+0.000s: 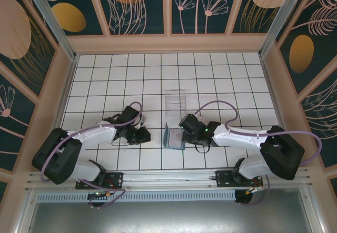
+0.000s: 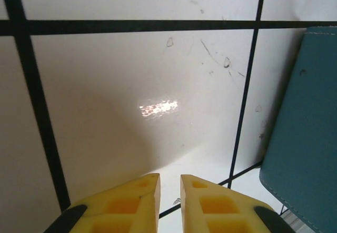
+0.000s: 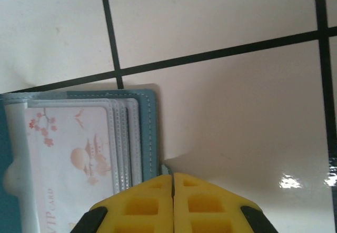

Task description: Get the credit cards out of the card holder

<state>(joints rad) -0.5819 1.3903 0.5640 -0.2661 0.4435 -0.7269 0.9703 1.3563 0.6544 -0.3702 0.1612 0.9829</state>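
The teal card holder point(image 1: 173, 137) lies open on the tiled table between my two grippers. In the right wrist view its clear sleeves hold a pale credit card point(image 3: 73, 159) printed with pink flowers. My right gripper point(image 3: 173, 176) is shut, its tips just off the holder's right edge point(image 3: 149, 133). A tiny pale sliver shows at the tips, and I cannot tell whether it is pinched. From above, the right gripper point(image 1: 183, 128) sits at the holder's right side. My left gripper point(image 2: 169, 180) has a narrow gap with nothing in it, and the holder's teal cover point(image 2: 303, 128) lies to its right. The left gripper point(image 1: 147, 135) is left of the holder.
A clear plastic tray point(image 1: 175, 100) stands behind the card holder, about one tile away. Wooden walls point(image 1: 168, 43) frame the white tiled table point(image 1: 116, 75) at the back and both sides. Both arms lie low along the near edge.
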